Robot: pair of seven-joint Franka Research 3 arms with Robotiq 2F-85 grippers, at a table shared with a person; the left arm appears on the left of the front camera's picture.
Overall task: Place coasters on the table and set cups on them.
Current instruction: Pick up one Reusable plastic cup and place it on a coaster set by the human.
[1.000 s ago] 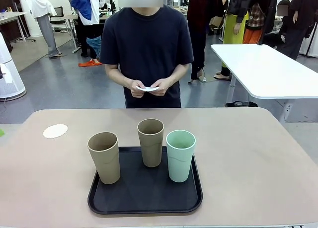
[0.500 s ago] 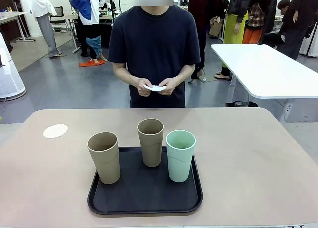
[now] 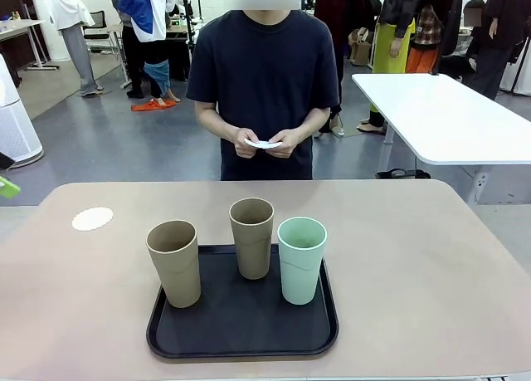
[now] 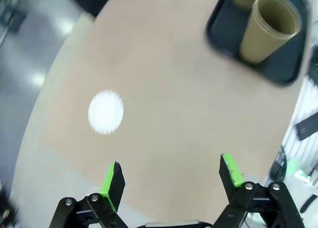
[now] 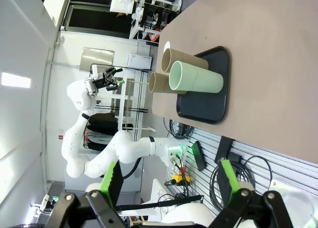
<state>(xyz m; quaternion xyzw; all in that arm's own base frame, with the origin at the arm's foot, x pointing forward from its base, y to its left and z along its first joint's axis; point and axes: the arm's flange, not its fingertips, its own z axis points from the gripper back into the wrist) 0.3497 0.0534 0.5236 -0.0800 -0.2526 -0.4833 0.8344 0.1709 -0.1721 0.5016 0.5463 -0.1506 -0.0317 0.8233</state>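
Beige table (image 3: 415, 256) stretches out ahead of me, with a busy room behind it: grey floor, people standing about, and a white table (image 3: 440, 115) off to the right. The black tray (image 3: 241, 335) sits near my edge, and all three cups stand upright on it. One tan cup (image 3: 174, 263) is at the tray's front left, the second tan cup (image 3: 251, 237) is farther back in the middle, and the mint cup (image 3: 301, 260) is just right of that one. A single coaster (image 3: 92, 219) lies flat at the table's far left, well apart from the tray, with nothing on it. Across the table the person (image 3: 264, 74) holds more white coasters (image 3: 264, 144) at waist height; how many, I can't tell. My left claw (image 4: 171, 172) hangs high over the table's left side, looking down with that single coaster beyond its tips. Its jaws are spread wide and grip nothing. My right claw (image 5: 169, 174) is back off the table's near edge, rolled sideways, also spread wide and carrying nothing.
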